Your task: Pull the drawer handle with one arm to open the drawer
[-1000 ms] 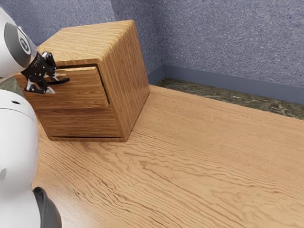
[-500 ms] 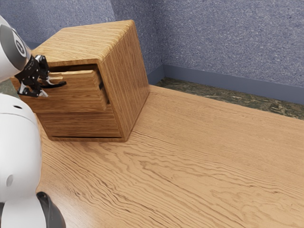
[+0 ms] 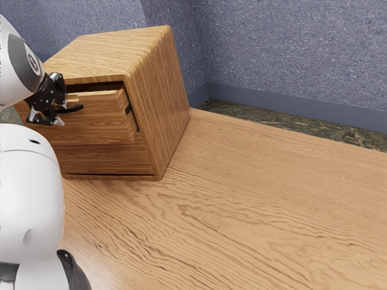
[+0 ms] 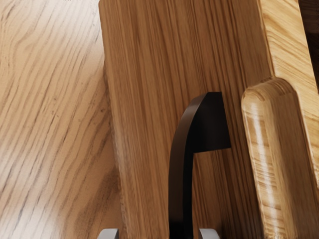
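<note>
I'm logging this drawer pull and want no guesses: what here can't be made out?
- Inside of the drawer: exterior view, just a dark slit under the cabinet top.
- The handle, wrist view: one end cut off by the picture's edge.
- The handle, exterior view: lost against the black gripper.
- Cabinet's lower front corner, exterior view: behind the arm.

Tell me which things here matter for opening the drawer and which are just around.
For the job: gripper, drawer handle, top drawer (partly open), cabinet.
Just around: lower panel, table, wall.
</note>
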You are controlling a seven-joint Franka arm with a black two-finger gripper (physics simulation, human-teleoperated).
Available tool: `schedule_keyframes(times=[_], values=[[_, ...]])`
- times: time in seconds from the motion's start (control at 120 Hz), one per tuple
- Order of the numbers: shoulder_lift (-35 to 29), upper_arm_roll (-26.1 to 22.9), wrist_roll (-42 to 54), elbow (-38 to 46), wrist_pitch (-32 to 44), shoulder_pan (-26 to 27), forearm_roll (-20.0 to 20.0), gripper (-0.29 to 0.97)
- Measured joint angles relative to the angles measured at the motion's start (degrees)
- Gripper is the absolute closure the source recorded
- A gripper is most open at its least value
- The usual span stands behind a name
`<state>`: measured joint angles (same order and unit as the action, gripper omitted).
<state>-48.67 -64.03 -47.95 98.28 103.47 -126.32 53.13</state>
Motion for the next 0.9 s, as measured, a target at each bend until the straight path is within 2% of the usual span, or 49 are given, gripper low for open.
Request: schedule_keyframes(times=[0.783,0.9], values=[[-4.46,3.49,-0.24,3.03,-2.49,1.6,0.53,0.55],[-5.35,5.43,-0.21,3.62,-3.15,1.69,0.54,0.55]])
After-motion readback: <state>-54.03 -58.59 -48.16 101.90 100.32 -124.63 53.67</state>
